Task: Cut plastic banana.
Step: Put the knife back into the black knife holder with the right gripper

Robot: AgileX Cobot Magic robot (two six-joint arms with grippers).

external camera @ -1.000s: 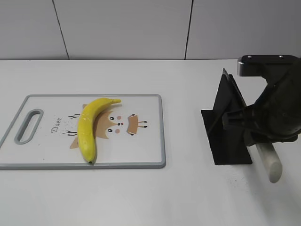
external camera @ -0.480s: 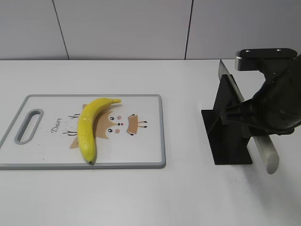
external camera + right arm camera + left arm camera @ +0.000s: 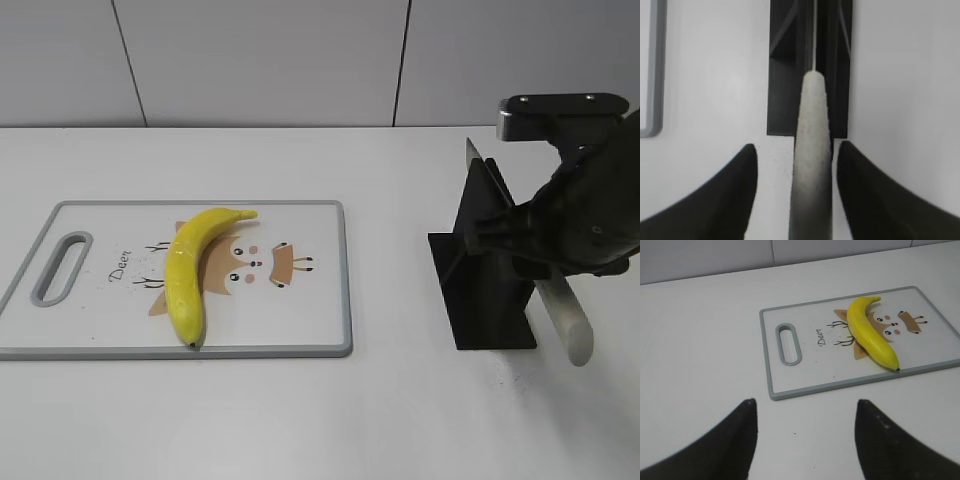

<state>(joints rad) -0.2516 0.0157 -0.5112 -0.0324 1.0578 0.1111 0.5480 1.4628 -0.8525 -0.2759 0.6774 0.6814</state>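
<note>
The plastic banana (image 3: 190, 270) lies whole on the white cutting board (image 3: 100, 320), stem toward the back. It also shows in the left wrist view (image 3: 870, 332) on the board (image 3: 805, 375). My right gripper (image 3: 520, 255) is at the black knife stand (image 3: 480, 290), with its fingers on either side of the knife's pale handle (image 3: 812, 150); a gap shows on the left side. The handle (image 3: 568, 325) sticks out below the gripper and the blade tip (image 3: 468, 150) shows above the stand. My left gripper (image 3: 805, 402) is open and empty over bare table, short of the board.
The board has a grey rim and a handle slot (image 3: 60, 265) at its left end. The stand (image 3: 785, 75) rests on the white table right of the board. A tiled wall runs along the back.
My right gripper has risen a little, and the knife handle has risen with it. The blade tip now shows above the stand. The banana and board have not moved.
</note>
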